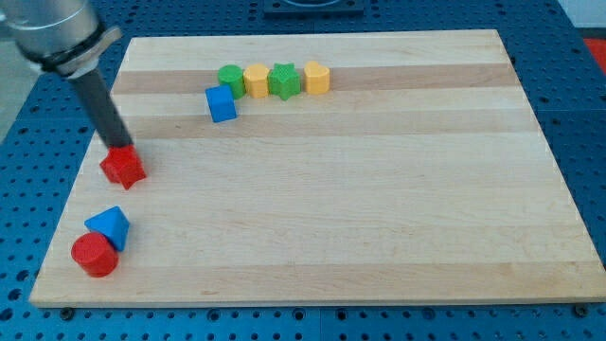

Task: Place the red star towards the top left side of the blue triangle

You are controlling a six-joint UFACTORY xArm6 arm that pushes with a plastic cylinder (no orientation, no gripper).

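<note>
Down at the view's bottom left, closest to us, sits a red round block, touching the blue triangle just above it. A little higher up the wooden board is the red star, near the left edge. The dark rod comes down from the view's top left, and my tip rests right against the star's top side. It has no claws to open or close, so it holds nothing; it can only push. The star is already above the triangle and a bit to its right, with a small gap between them. It looks like the job is nearly done and only a small nudge to the view's left is needed. But things could go wrong. If the rod pushes straight down the board, the star may bump the triangle and shove it into the red round block. If it pushes too far left, the star may slide off the edge. The star's points could also make it spin away. Far off at the view's top sit a blue cube, a green round block, a yellow block, a green star and another yellow block.
</note>
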